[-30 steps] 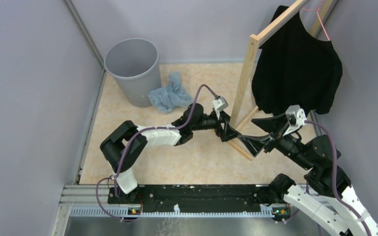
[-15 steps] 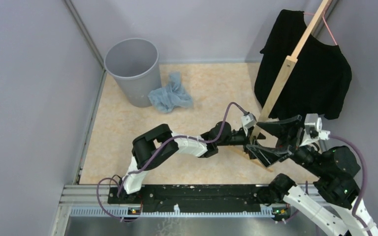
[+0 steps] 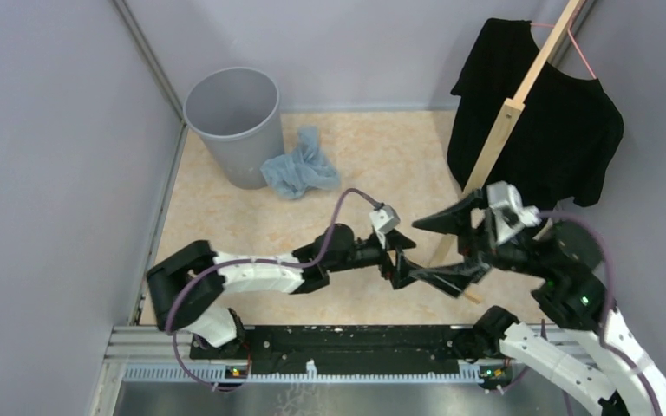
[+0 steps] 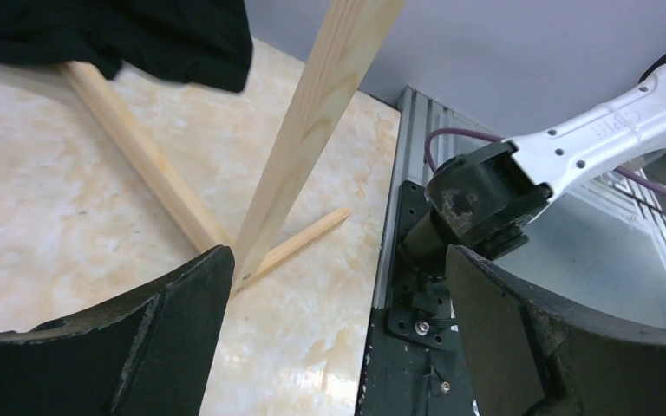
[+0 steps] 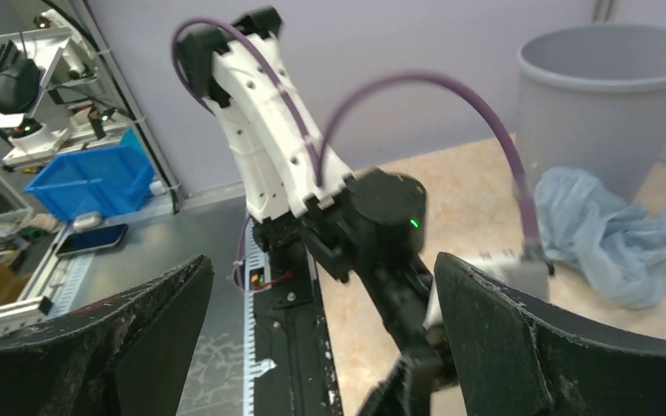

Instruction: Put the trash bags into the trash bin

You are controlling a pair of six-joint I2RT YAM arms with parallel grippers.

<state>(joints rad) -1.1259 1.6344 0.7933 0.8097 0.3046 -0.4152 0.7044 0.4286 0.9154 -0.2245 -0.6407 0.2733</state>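
Note:
The grey trash bin [image 3: 232, 121] stands upright at the far left corner; it also shows in the right wrist view [image 5: 607, 95]. One crumpled pale blue trash bag [image 3: 301, 166] lies on the floor against the bin's right side, and also shows in the right wrist view [image 5: 611, 230]. My left gripper [image 3: 405, 257] is open and empty, low over the floor near the middle, well short of the bag. My right gripper [image 3: 440, 250] is open wide and empty, facing the left gripper. Both are open in their wrist views [image 4: 334, 338] [image 5: 325, 338].
A wooden rack [image 3: 496, 143] leans at the right with a black T-shirt [image 3: 555, 121] hung on it; its foot [image 4: 191, 217] lies just beyond my left fingers. Grey walls enclose the floor. The black base rail [image 3: 347, 338] runs along the near edge.
The wooden rack and T-shirt shifted right and toward the front. My left gripper went right to the rack foot, then pulled back left. My right gripper swung left toward it.

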